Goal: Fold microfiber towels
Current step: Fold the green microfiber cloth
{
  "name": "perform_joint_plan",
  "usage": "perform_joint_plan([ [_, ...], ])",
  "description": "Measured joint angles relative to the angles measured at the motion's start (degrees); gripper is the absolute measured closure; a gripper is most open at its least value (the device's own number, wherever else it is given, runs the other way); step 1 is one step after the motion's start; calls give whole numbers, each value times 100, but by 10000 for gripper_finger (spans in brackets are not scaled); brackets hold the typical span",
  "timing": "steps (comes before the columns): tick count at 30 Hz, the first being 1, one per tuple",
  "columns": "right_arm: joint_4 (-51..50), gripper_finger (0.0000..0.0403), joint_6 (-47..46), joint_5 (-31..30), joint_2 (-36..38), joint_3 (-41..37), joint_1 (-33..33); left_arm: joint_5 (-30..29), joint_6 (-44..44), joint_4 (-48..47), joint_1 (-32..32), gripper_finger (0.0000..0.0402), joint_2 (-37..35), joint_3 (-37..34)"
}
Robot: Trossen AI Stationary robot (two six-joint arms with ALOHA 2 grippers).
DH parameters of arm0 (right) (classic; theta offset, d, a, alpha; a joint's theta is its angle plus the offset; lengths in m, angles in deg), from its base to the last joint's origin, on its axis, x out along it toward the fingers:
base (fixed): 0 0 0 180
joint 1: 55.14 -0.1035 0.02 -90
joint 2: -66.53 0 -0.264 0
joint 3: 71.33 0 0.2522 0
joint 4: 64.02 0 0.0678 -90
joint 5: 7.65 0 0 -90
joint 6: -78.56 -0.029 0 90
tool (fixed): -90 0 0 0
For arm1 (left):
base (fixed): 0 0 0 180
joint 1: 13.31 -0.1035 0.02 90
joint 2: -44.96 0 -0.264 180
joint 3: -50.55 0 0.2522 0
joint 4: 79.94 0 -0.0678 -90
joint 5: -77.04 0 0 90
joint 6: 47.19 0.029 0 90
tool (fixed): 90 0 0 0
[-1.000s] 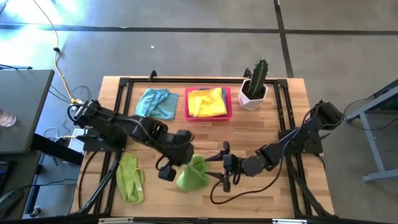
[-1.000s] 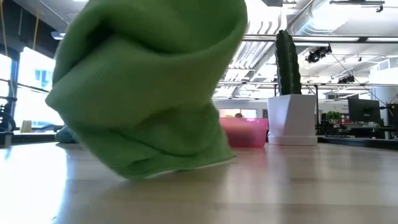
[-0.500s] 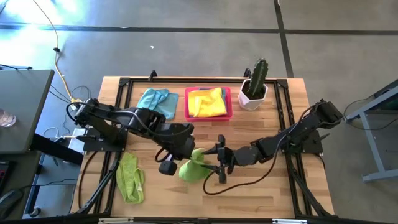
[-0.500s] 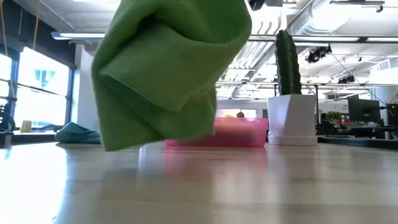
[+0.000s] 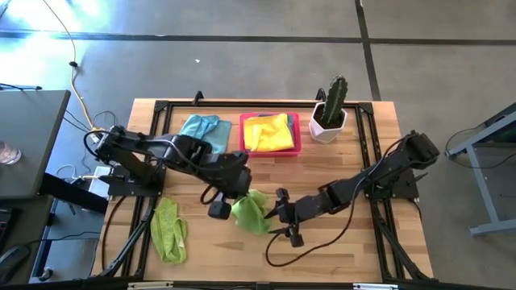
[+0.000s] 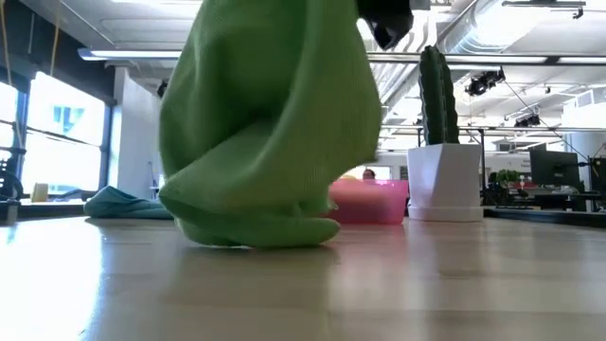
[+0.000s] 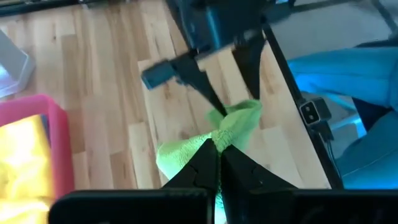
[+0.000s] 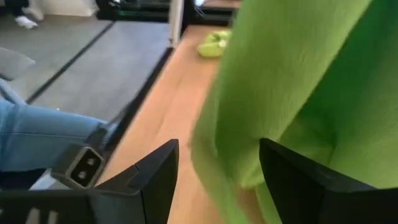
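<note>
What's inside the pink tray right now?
The pink tray near the table's far edge holds a crumpled yellow towel, which covers nearly all of its floor. Whether anything lies beneath that towel cannot be seen. In the low view only the tray's side wall shows.

Left arm reaches from the table's left edge toward the middle, elbow bent, forearm slanting to the near side. Left gripper (image 5: pixel 235 196) sits above the table centre, its two dark fingers (image 7: pixel 205 163) pressed together on a pinch of the lime green towel (image 5: pixel 250 212) (seen clearly from its own wrist camera).

Right arm comes in from the right edge, stretched long and low across the table, wrist pointing at the left arm. Right gripper (image 5: pixel 278 219) sits just beside the same towel, fingers (image 8: pixel 155 174) spread wide with cloth hanging between them, not clamped. The two grippers are near each other, not touching.
</note>
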Motion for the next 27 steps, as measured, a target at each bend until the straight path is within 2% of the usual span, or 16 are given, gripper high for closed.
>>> perform_joint_plan([
  [6, -92, 187, -75, -77, -313, 0, 59, -23, -4, -12, -48, 401, -136, 3],
  [12, 65, 195, -137, -133, -550, 0, 57, -360, -35, -27, -48, 401, -306, 0],
  [17, 216, 216, -233, -551, -647, 1, 57, -431, -107, -9, -48, 401, -339, 0],
  [22, 289, 256, -227, -610, -671, 0, 58, -436, -106, -11, -48, 401, -337, 0],
  [27, 301, 331, -365, -609, -672, 0, 52, -608, -109, -48, -48, 401, -335, 0],
])
